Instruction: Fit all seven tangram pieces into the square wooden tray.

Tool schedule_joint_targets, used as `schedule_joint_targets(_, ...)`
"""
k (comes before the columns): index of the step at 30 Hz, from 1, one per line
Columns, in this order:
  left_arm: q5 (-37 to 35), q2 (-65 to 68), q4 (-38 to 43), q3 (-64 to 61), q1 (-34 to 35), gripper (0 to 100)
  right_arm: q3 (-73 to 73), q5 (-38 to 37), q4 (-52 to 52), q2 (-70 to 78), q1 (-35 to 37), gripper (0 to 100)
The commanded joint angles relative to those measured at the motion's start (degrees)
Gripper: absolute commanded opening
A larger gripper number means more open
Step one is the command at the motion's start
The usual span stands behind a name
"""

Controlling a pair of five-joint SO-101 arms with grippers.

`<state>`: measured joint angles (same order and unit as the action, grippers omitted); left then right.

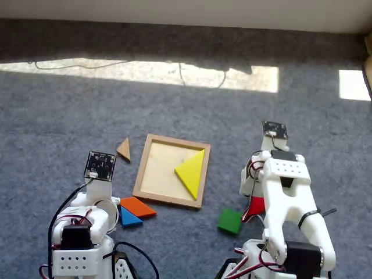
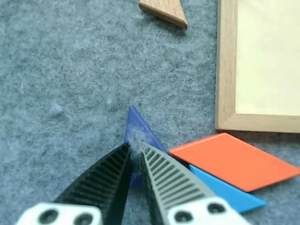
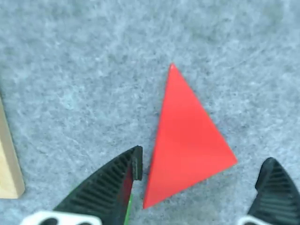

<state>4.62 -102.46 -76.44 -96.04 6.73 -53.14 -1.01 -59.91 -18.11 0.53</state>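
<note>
Closest to us, the left gripper [image 2: 135,150] stands over a corner of the blue triangle [image 2: 137,125], its fingers together. The piece lies on the grey carpet [image 2: 61,93], beside the orange parallelogram [image 2: 234,161]. The right gripper [image 3: 204,166] stands with fingers spread wide on either side of the red triangle [image 3: 187,140], which lies flat on the carpet; neither finger is plainly touching it.

We judge these pieces thin, stiff and light, with smooth painted faces that could slip. Lying flat, they offer little edge, so a hold across two edges near a corner looks safest.

Farther out, the high view gives us the layout that the wrist cameras miss. The green square [image 1: 230,221] sits near the red triangle, and the square wooden tray [image 1: 142,174] lies between the arms with the yellow triangle [image 1: 192,170] already inside, against its right side. A small wood-coloured triangle [image 1: 124,149] lies just beyond the tray's far left corner. The left wrist view alone shows the closed fingers over the blue corner, which from above lies tucked beside the arm.
</note>
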Motion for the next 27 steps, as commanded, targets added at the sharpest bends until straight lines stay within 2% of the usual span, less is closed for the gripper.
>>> schedule_joint_targets(1, -0.5, -1.9, -0.4, -1.1, 0.5, 1, 0.2, 0.5, 0.7, 4.0, -0.7, 36.8)
schedule_joint_targets(10, -0.5, -1.9, -0.4, -1.1, 0.5, 1, 0.3, 0.6, 0.6, 5.6, -0.7, 36.4)
schedule_joint_targets(14, -0.5, -1.9, -0.4, -1.1, 0.5, 1, 0.3, 0.3, 1.0, 6.0, -0.5, 31.1)
schedule_joint_targets(23, -0.5, -1.9, -0.4, -1.1, 0.5, 1, 0.0, 0.1, 1.9, 6.0, -0.3, 30.0)
schedule_joint_targets(27, -0.5, -1.9, -0.4, -1.1, 0.5, 1, -0.1, -2.3, 2.2, 5.4, -0.3, 24.1)
